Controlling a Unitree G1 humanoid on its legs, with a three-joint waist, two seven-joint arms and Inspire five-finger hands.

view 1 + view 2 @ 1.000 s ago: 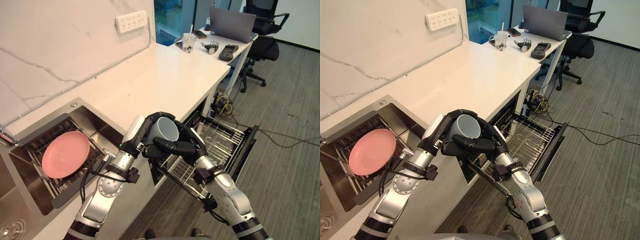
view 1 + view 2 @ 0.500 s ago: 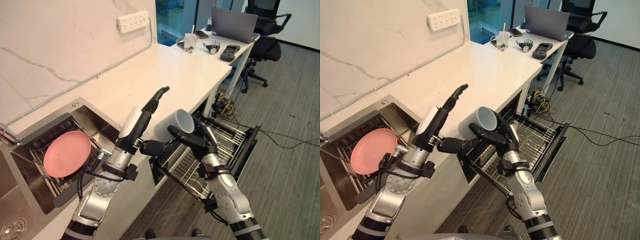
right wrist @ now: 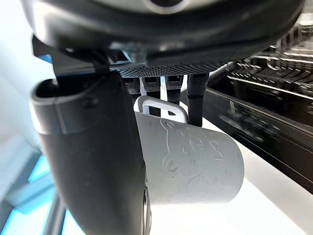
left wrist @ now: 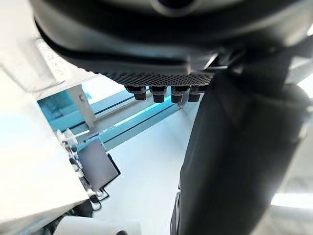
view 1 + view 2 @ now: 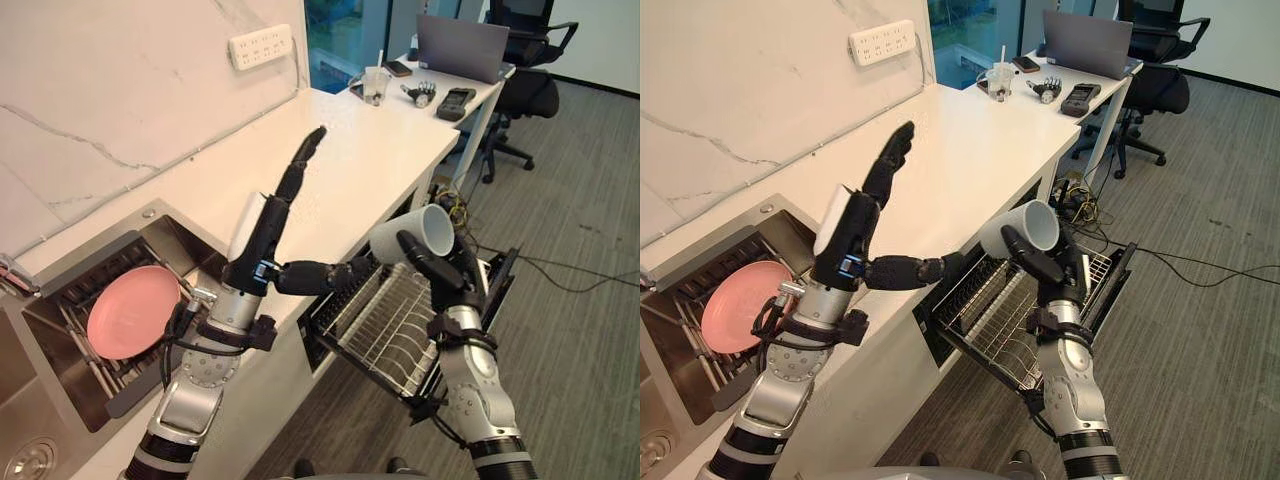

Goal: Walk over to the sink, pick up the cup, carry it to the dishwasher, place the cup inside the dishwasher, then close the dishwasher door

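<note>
A pale grey cup (image 5: 418, 232) with a handle lies on its side in my right hand (image 5: 447, 277), whose thumb and fingers are curled round it above the pulled-out dishwasher rack (image 5: 385, 322). In the right wrist view the cup (image 3: 190, 166) sits against the thumb (image 3: 98, 161). The dishwasher door (image 5: 497, 285) hangs open under the white counter (image 5: 340, 160). My left hand (image 5: 262, 235) stands apart from the cup over the counter's edge, open, with straight fingers pointing up and nothing in it.
A pink plate (image 5: 131, 311) leans in the sink's rack (image 5: 95, 375) at the left. A power strip (image 5: 262, 44) is on the marble wall. A desk with a laptop (image 5: 468, 47), an office chair (image 5: 525, 95) and floor cables (image 5: 560, 275) lie beyond.
My left hand let go of the cup, opened and rose over the counter. The right hand took the cup alone and carried it to the right, above the rack.
</note>
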